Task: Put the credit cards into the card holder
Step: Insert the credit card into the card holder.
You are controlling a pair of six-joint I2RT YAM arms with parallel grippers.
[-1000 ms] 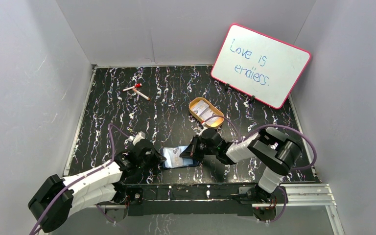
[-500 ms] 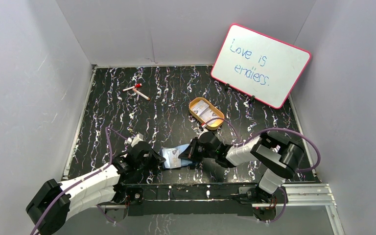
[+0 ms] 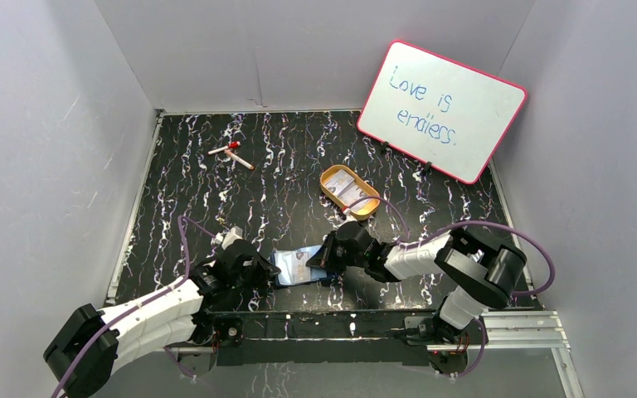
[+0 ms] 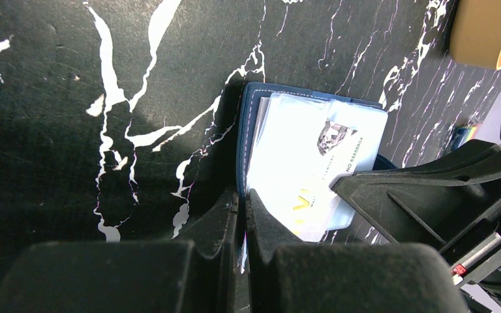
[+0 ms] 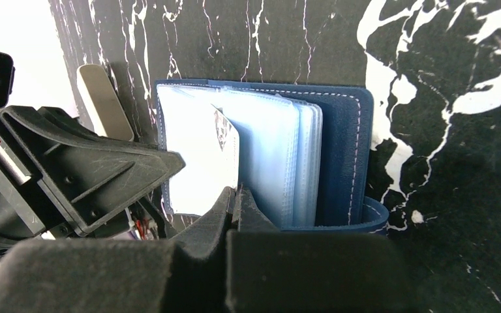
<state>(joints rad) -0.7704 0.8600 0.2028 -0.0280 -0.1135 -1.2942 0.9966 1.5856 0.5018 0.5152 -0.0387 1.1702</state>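
The navy card holder (image 3: 303,266) lies open on the table's near middle, its clear pockets (image 5: 274,150) fanned out. A white credit card (image 5: 199,156) with small printing sits at a slant against a pocket; it also shows in the left wrist view (image 4: 313,156). My left gripper (image 4: 242,195) is shut on the holder's left cover edge (image 4: 242,130). My right gripper (image 5: 235,190) is shut on the card's edge beside the pockets. In the top view the left gripper (image 3: 263,269) and right gripper (image 3: 323,261) face each other across the holder.
An oval golden-orange tin (image 3: 367,205) with pale flat pieces inside stands behind the holder. Two marker pens (image 3: 230,153) lie at the back left. A pink-framed whiteboard (image 3: 441,109) leans at the back right. Grey walls enclose the table.
The right arm's elbow has swung a little right and down. Both grippers stay shut at the holder, almost in place.
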